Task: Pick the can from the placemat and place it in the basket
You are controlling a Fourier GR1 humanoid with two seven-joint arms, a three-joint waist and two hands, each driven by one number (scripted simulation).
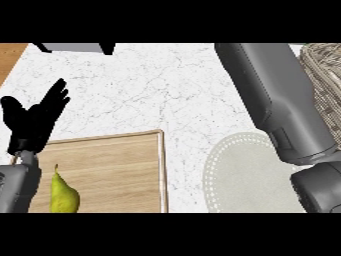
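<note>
My left hand [34, 121] stands at the left of the scene with its fingers up, straight and slightly spread, the thumb set apart from them on the left. It holds nothing and touches nothing. It shows over the white marble counter [165, 90], just above the far left corner of the wooden cutting board [110, 167]. My left forearm [7, 187] comes in at the near left edge. A green pear [64, 194] lies on the board just to the right of that forearm, stem pointing far.

My right forearm [276, 100] runs from the near right up to the far edge of the view, where it is cut off. My right hand lies beyond that edge, so I cannot tell how its fingers stand or whether they hold anything.

The round pale placemat [236, 175] lies near, to the right of the board, with the forearm crossing over its right side. The woven basket [339, 85] sits at the far right, partly behind the same arm. I cannot tell where the can is: no part of it shows. A grey object [73, 47] sits at the far edge on the left.
</note>
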